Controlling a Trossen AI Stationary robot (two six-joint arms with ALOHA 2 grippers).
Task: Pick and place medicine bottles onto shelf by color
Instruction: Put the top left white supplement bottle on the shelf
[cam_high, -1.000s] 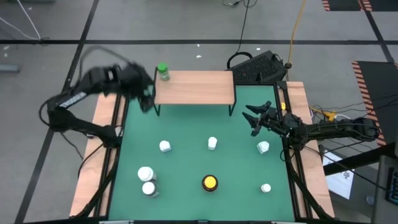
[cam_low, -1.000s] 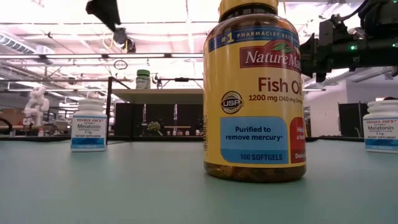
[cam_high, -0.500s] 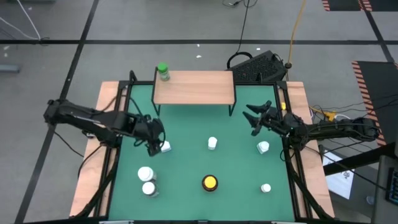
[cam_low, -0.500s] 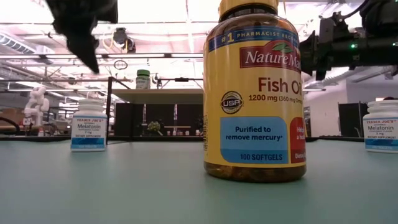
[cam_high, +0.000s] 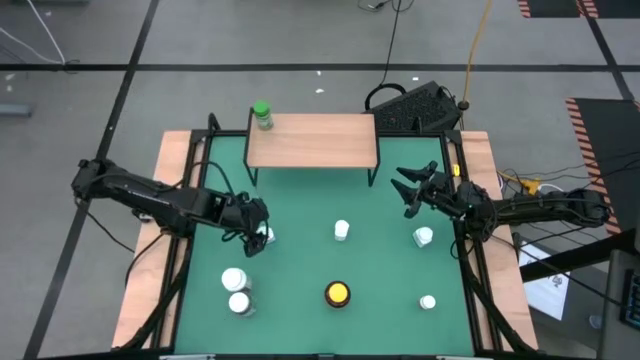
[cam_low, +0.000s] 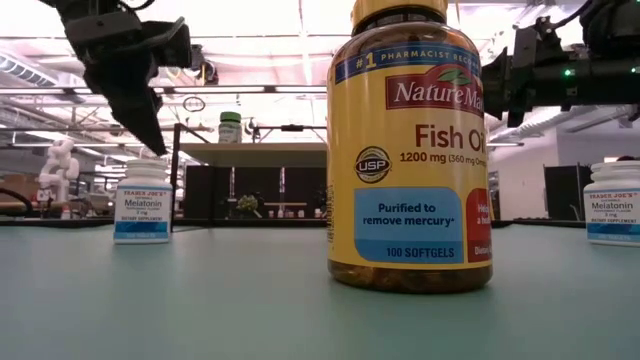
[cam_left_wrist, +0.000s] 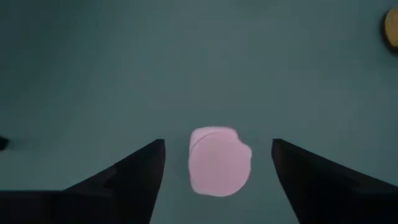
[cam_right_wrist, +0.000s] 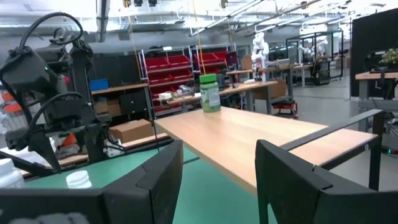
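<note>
High view: left end effector sits over a white bottle on the green desk, well short of the shelf, where the green-capped bottle stands at the left end.

Low view: it hangs just above that bottle's cap.

Left wrist view: fingers released, cap centred between them. Drop straight, clench below the cap.

Right wrist view: right end effector waits released, near the shelf.

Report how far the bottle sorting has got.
Done: one green-capped bottle stands on the shelf. In hand: nothing gripped; the left end effector hangs open above a white bottle. Left: that bottle, five more white ones and the yellow-capped bottle on the table.
</note>
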